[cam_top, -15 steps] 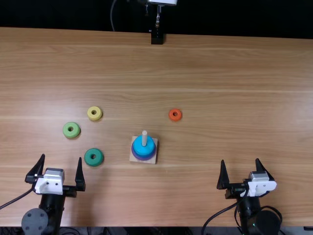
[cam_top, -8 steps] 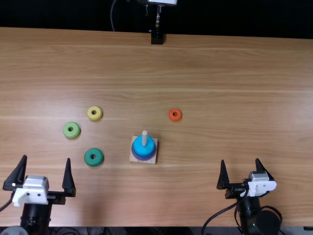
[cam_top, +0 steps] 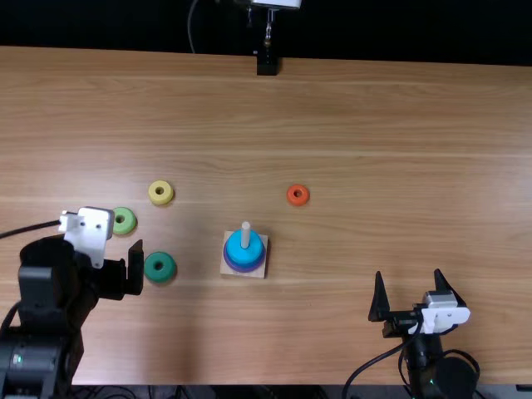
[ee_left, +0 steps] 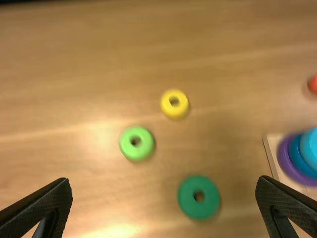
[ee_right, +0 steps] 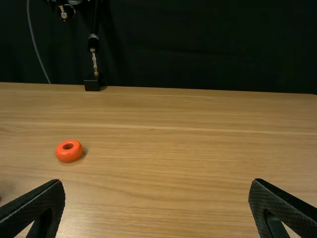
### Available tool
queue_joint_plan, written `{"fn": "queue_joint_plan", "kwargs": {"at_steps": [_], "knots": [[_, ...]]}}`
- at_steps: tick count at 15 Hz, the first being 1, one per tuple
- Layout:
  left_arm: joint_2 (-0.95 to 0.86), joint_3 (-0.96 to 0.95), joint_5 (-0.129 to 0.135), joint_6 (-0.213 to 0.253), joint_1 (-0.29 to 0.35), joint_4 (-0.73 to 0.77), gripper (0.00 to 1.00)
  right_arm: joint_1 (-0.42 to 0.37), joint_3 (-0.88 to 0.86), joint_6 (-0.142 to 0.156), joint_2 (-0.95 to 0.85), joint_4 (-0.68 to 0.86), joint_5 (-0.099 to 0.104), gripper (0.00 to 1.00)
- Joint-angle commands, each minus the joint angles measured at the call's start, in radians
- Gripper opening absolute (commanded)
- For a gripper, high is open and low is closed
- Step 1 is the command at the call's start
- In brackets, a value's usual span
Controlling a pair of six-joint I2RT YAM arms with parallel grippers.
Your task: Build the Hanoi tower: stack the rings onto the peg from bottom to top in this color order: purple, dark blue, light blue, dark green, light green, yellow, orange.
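The table (cam_top: 399, 125) has its far edge near the top of the frame and its near edge along the bottom; wide open wood lies in the upper half and at the right, so there I have good room for moving. At the far edge, top middle, stands one black stand (cam_top: 267, 63). My left arm comes up from the lower left corner, and its claw (cam_top: 116, 281) is near the dark green ring (cam_top: 166, 274), with fingers spread wide. My right claw (cam_top: 408, 272) is at the lower right, pointing up the frame, also spread. I count seven rings: three on the one peg (cam_top: 245, 233), center of the frame, namely purple (ee_left: 283, 154), dark blue (ee_left: 295, 152) and light blue (cam_top: 253, 249); four on the wood, dark green, light green (cam_top: 130, 226) and yellow (cam_top: 155, 199) at the left, orange (cam_top: 304, 200) right of center.
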Motion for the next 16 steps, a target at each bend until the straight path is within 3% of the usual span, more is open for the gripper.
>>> {"fn": "queue_joint_plan", "kwargs": {"at_steps": [1, 3, 5, 6, 9, 10, 11, 16], "knots": [[0.078, 0.061, 0.004, -0.002, -0.007, -0.031, 1.0, -0.014, -0.012, 0.001, -0.013, -0.018, -0.004, 1.0], [0.202, 0.065, 0.017, -0.006, -0.041, -0.064, 1.0, -0.014, -0.012, 0.001, -0.013, -0.016, -0.004, 1.0], [0.314, 0.065, 0.061, -0.009, -0.067, -0.058, 1.0, -0.014, -0.012, 0.003, -0.013, -0.018, -0.004, 1.0], [0.365, 0.065, 0.067, -0.011, -0.069, -0.049, 1.0, -0.014, -0.012, 0.001, -0.013, -0.016, -0.004, 1.0], [0.477, 0.065, 0.041, -0.009, -0.128, -0.053, 1.0, -0.014, -0.012, 0.003, -0.013, -0.016, -0.004, 1.0], [0.514, 0.068, 0.011, -0.011, -0.147, -0.047, 1.0, -0.014, -0.012, 0.001, -0.013, -0.018, -0.004, 1.0], [0.546, 0.071, -0.002, -0.011, -0.153, -0.045, 1.0, -0.014, -0.012, 0.001, -0.013, -0.016, -0.004, 1.0], [0.646, 0.093, -0.009, -0.002, -0.153, -0.045, 1.0, -0.014, -0.012, 0.001, -0.013, -0.016, -0.004, 1.0]]}}
